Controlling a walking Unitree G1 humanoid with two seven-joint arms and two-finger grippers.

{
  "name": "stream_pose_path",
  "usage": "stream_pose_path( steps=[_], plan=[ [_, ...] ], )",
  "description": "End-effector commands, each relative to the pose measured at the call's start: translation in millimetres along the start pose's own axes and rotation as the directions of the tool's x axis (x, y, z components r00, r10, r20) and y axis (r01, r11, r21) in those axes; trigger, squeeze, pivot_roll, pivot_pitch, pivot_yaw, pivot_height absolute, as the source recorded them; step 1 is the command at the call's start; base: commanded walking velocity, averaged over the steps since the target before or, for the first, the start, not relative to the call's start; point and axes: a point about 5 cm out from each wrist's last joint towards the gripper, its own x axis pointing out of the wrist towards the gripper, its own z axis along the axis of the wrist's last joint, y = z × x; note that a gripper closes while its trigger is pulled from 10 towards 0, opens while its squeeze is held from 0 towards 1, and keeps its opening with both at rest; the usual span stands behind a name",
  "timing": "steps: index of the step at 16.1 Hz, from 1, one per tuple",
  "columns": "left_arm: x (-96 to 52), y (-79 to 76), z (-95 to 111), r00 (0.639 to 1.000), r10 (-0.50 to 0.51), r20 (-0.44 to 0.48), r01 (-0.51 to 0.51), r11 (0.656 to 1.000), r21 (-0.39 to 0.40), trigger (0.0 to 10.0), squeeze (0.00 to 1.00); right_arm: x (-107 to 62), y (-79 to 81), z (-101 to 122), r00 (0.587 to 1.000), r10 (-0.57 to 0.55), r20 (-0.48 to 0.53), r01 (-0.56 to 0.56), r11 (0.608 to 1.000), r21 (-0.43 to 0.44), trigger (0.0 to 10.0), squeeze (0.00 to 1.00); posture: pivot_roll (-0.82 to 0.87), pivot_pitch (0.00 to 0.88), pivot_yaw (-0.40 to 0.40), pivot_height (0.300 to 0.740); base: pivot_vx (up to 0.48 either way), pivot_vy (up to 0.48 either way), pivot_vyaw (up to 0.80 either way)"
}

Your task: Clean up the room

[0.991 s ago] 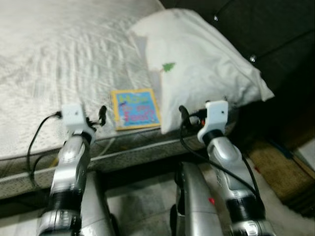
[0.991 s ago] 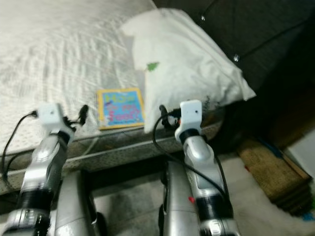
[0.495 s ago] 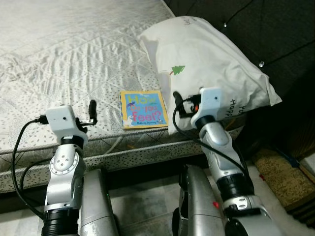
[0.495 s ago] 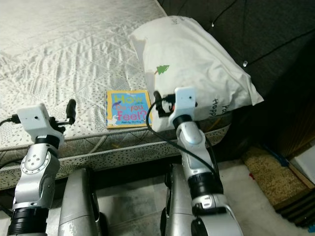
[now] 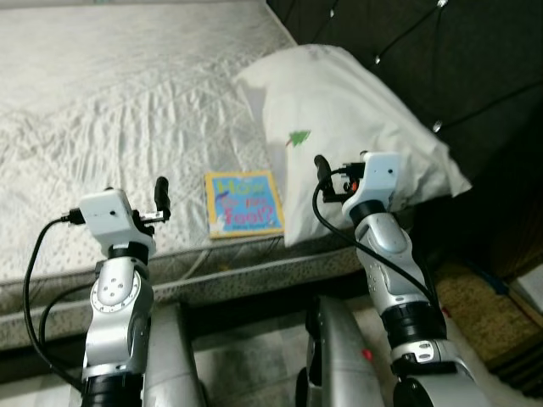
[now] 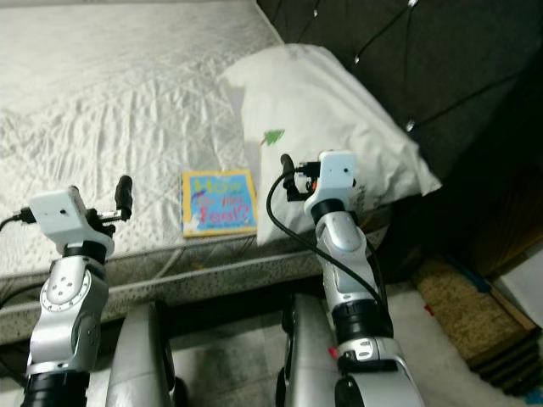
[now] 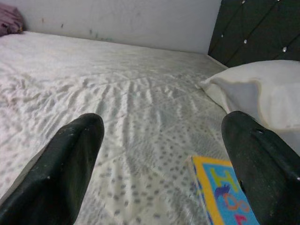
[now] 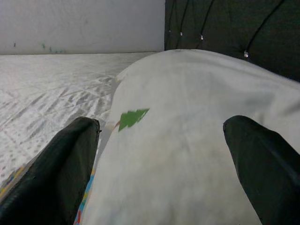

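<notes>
A thin picture book (image 5: pixel 243 203) with a yellow border and blue cover lies flat near the front edge of the bed (image 5: pixel 102 127). Its right side touches a large white pillow (image 5: pixel 348 119) printed with a small green tree. My left gripper (image 7: pixel 164 122) is open, held over the bed edge to the left of the book. Its fingers (image 5: pixel 161 197) point forward. My right gripper (image 8: pixel 161 124) is open too, facing the pillow's front side just right of the book, with nothing between its fingers (image 8: pixel 70 164).
A dark tufted headboard (image 5: pixel 441 59) stands behind the pillow. A pale wall (image 7: pixel 117 18) runs beyond the far side of the bed. On the floor at the right lies a brown mat (image 5: pixel 475 297). The mattress edge (image 5: pixel 254 267) runs across in front of my legs.
The camera has steadied and shifted, so the whole scene sits differently. Both arms have come up a little at the bed edge. Book and pillow lie where they were.
</notes>
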Motion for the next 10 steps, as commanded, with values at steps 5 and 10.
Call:
stream_pose_path(
  steps=[5,10],
  plan=[
    [3.6,1.4,-1.2,0.999,0.033,-0.006,-0.032,0.995,0.092,10.0,0.0,4.0,15.5,1.2,0.999,0.042,0.012,-0.042,0.999,0.009,10.0,0.0,0.03,0.0,-0.058,0.649,0.0,0.0,0.0],
    [5.1,-8.5,-8.5,0.998,-0.021,-0.063,0.027,0.996,0.089,10.0,0.0,2.7,7.3,3.2,1.0,-0.005,0.022,0.005,1.0,-0.007,10.0,0.0,0.0,0.0,-0.021,0.709,0.0,0.0,0.0]
  ],
)
